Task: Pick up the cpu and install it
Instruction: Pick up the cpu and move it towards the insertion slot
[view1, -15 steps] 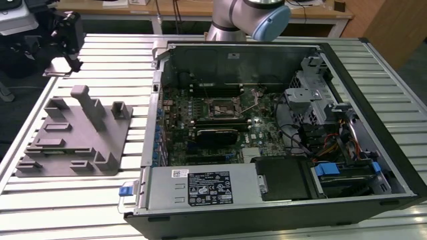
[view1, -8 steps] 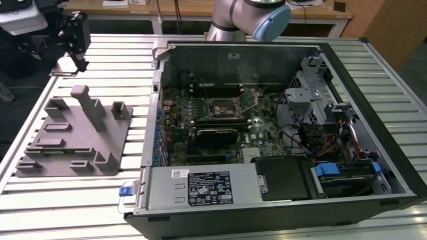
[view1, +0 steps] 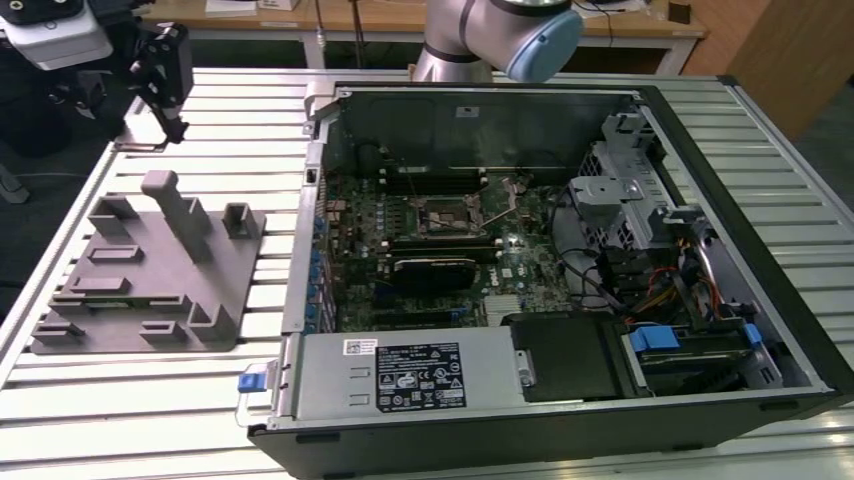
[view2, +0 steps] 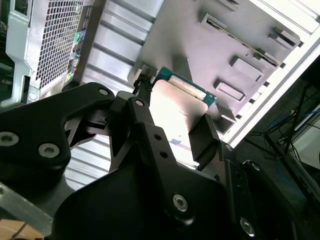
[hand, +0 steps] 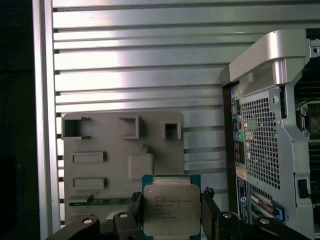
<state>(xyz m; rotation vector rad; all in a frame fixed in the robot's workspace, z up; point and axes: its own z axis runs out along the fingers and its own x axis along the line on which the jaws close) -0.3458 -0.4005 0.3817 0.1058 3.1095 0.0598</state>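
We see the cpu (hand: 171, 210) clamped between the two black fingers (hand: 209, 212), one pressing each side edge. It is held in the air over the grey fixture (hand: 122, 160) and apart from it. In the first wrist view its lower part is cut off at the picture's edge, with only a thin green rim showing past the silver lid. In the second wrist view the dark finger linkage covers much of the lid (the near corner is lost behind it). Several lines of print cross the lid, too fine for us to make out.

In the exterior view the arm (view1: 494, 40) is cut off at the top edge. The open computer case (view1: 561, 250) lies on the slatted counter (view1: 254, 110), to the exterior view's right of the fixture, and the silver socket frame (view1: 441, 215) sits on its board. A black sticker (view1: 420, 375) on the power supply carries small print and symbols, illegible to us.
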